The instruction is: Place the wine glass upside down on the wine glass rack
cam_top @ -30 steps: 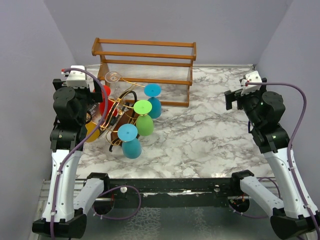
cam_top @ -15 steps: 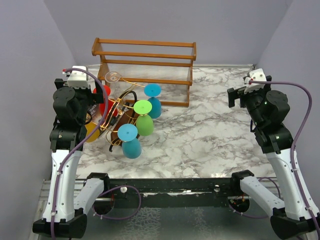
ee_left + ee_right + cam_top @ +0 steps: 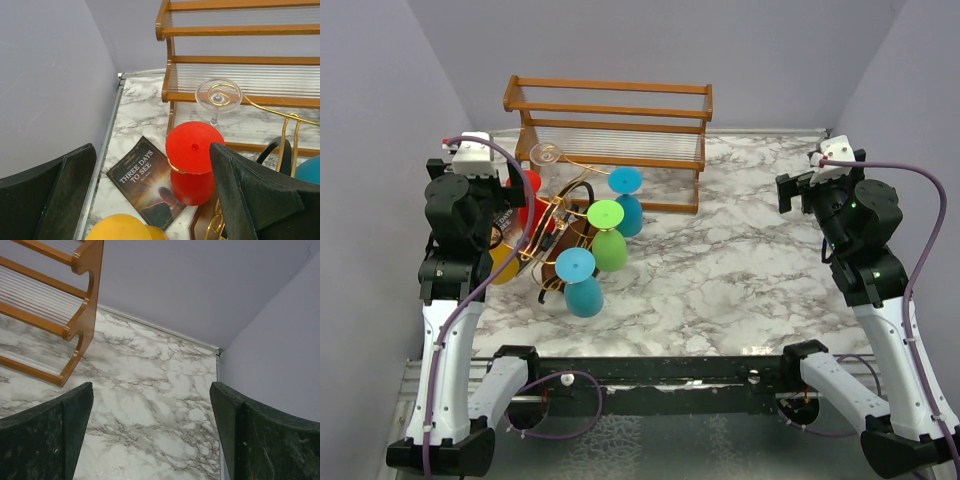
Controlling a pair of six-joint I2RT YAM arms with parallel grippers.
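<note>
Inverted wine glass [image 3: 218, 95] on wine glass rack [image 3: 570, 236] w/ colored glasses [image 3: 610, 250]

**Marble table: frame at the back, rack and book on the left**

The table [image 3: 750, 250] has a white top with grey marble veins and a thin metal strip along its left and back edges, where it meets the lilac walls. A wooden slatted frame [image 3: 610, 128], orange-brown and two tiers high, stands on the marble against the back wall, left of centre. In front of its left end stands the wine glass rack [image 3: 558, 222], its dark wooden base resting on the tabletop. A dark-covered book [image 3: 142, 177] titled "THREE DAYS TO SEE" lies flat beside the rack, near the left edge. A yellow rounded thing [image 3: 120, 227] shows just beside the book; whether it rests on the marble cannot be told.
</note>
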